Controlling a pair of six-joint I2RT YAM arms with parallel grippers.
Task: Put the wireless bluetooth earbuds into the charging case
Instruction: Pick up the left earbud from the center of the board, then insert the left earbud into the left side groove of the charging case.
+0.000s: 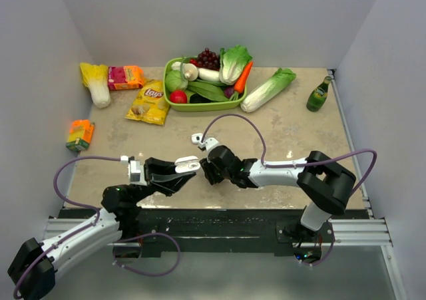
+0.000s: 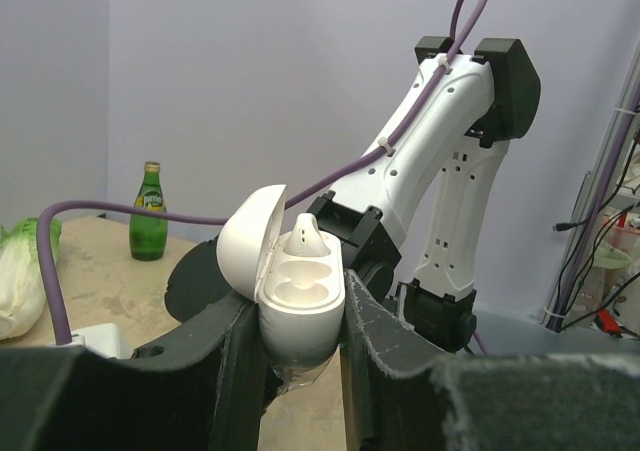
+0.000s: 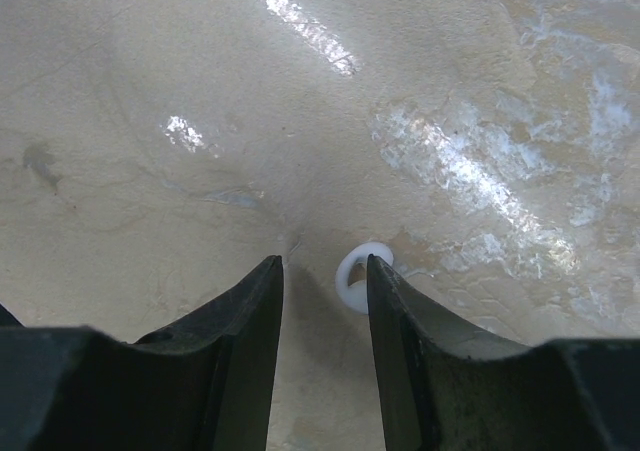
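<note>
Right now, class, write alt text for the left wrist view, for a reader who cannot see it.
The left gripper clamps an open white case, its lid tipped left, with one earbud seated inside. Behind it are the right arm and a green bottle on the table.

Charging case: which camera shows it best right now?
Left wrist. The charging case sits centre frame, lid open, one earbud standing in it, clamped by the left tool. Top external shows only a small white shape at that tool; right wrist shows none of it.
</note>
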